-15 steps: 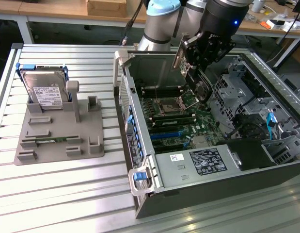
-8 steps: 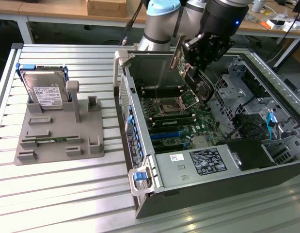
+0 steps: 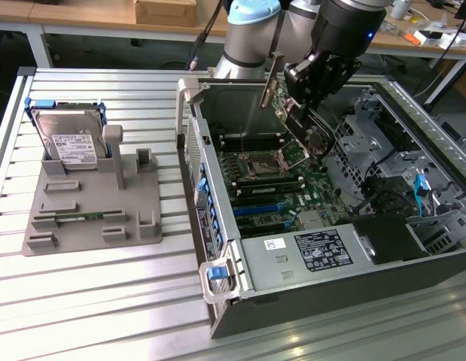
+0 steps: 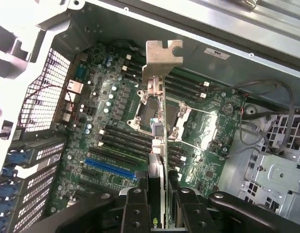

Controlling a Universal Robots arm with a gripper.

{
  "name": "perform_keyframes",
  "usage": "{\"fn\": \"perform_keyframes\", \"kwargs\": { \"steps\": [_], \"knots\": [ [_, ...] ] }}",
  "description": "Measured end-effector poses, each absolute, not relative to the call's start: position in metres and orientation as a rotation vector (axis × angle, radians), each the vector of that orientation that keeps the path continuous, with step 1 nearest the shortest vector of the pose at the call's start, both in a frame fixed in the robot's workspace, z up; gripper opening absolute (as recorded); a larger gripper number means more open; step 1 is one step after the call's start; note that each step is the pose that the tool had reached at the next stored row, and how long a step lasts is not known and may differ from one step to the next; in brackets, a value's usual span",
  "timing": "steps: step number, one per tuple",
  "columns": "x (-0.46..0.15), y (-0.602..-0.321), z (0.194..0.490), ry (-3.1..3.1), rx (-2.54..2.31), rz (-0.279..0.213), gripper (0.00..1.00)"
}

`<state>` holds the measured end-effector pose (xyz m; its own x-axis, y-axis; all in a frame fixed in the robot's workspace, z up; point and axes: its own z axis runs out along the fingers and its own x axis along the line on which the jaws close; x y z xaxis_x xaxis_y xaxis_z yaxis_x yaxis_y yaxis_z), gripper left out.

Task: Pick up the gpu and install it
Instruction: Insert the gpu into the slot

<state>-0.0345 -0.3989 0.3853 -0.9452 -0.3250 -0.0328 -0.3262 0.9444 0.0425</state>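
Black-and-silver gpu (image 3: 269,94), held on edge above the open computer case (image 3: 217,248), which rests on the slatted table (image 3: 82,301). The claw (image 3: 299,94) is clamped on the card's two flat faces about midway between the silver bracket (image 4: 162,58) and the fan end. In the wrist view the card runs edge-on from between the fingers (image 4: 135,204) out to that bracket. The motherboard (image 4: 106,121) and its blue slot (image 4: 111,167) lie beneath and apart from it. The card hangs clear of the board, roughly over the processor socket (image 3: 266,162).

Handling, as judged: light, thin and rigid, so it should not sag in a pinch grip, though it could pivot between the pads if knocked. The contact edge and the surface components look fragile, and the card would tolerate little side load. The flat faces near an edge, or the metal bracket, are the safer holds.

On the exterior view's left, a hard drive (image 3: 71,139) stands in a grey fixture (image 3: 89,218).
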Motion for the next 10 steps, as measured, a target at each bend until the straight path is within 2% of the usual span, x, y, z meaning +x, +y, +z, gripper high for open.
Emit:
{"fn": "perform_keyframes", "kwargs": {
  "steps": [10],
  "knots": [
    [-0.0345, -0.3989, 0.3847, 3.038, -0.704, 0.075, 0.27]
  ]
}}
